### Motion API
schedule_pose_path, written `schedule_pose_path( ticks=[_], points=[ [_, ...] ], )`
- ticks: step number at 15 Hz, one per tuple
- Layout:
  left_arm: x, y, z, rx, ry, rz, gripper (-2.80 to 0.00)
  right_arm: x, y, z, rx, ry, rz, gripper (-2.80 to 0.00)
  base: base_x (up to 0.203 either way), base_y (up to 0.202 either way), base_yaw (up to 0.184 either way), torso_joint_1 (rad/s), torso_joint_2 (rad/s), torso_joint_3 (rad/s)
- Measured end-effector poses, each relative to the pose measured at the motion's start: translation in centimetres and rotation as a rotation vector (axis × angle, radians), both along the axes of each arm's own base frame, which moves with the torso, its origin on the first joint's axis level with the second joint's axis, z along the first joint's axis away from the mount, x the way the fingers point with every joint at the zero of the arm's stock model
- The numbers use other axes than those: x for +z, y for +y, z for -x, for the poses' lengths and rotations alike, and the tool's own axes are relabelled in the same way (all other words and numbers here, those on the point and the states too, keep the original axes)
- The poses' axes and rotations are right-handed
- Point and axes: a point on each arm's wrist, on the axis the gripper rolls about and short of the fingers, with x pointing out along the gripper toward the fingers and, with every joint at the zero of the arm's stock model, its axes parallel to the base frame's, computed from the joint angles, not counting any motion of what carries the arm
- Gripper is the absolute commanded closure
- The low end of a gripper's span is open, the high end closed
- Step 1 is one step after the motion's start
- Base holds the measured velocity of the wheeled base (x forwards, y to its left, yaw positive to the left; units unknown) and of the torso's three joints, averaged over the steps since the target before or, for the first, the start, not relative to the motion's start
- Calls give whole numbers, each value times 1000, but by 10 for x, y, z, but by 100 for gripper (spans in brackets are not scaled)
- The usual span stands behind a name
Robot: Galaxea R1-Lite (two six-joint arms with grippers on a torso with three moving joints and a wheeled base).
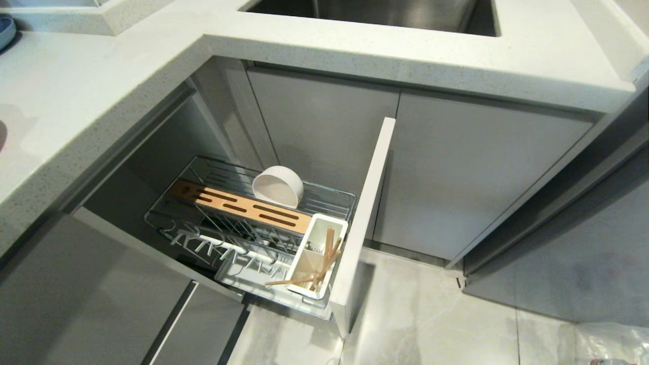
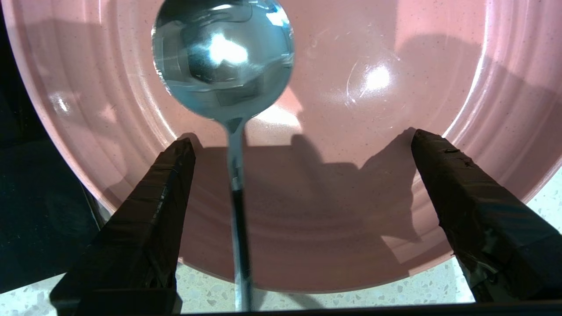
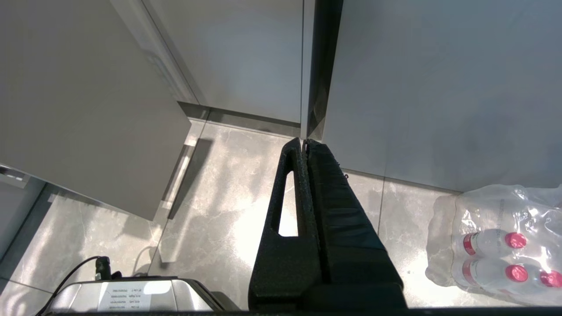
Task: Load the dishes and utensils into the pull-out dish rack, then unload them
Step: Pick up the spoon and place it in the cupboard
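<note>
The left gripper (image 2: 303, 136) hangs low over a pink bowl (image 2: 395, 210) that sits on a speckled countertop (image 2: 430, 285), its two black fingers (image 2: 153, 210) spread wide apart and holding nothing. A silver spoon (image 2: 224, 61) lies in the bowl between the fingers, much closer to one finger than the other; its shiny round head sits past the fingertips, and its thin handle runs back between them and over the bowl's near rim. Neither finger touches the spoon. The right gripper (image 3: 304, 141) hangs well apart from all this, above a grey tiled floor (image 3: 210, 210) beside pale cabinet doors, its jaws pressed together on nothing; a shrink-wrapped pack of bottles with red caps (image 3: 500, 245) lies on the floor off to one side of it. In the head view neither arm shows. There the pull-out dish rack (image 1: 167, 223) stands drawn out below the countertop, its pale cabinet front (image 1: 362, 223) edge-on. A small off-white bowl (image 1: 278, 186) is tipped on its side in the wire basket, behind the slotted bamboo strip (image 1: 238, 205). Several wooden chopsticks (image 1: 324, 261) lean in the white utensil cup (image 1: 304, 263) next to the cabinet front, above the white tray (image 1: 238, 276).
</note>
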Motion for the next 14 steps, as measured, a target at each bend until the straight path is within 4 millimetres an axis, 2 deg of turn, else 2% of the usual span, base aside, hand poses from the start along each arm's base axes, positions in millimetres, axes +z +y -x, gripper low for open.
schedule_pose_path(
  ticks=[6,7,14],
  points=[
    [0,0,0,-1,1,1,-280,0,0,0,0,0,0,0,0,0,0,0,0,0],
    [0,0,0,0,2,1,0,0,0,0,0,0,0,0,0,0,0,0,0,0],
    [-2,1,-1,0,11,7,0,0,0,0,0,0,0,0,0,0,0,0,0,0]
  ],
)
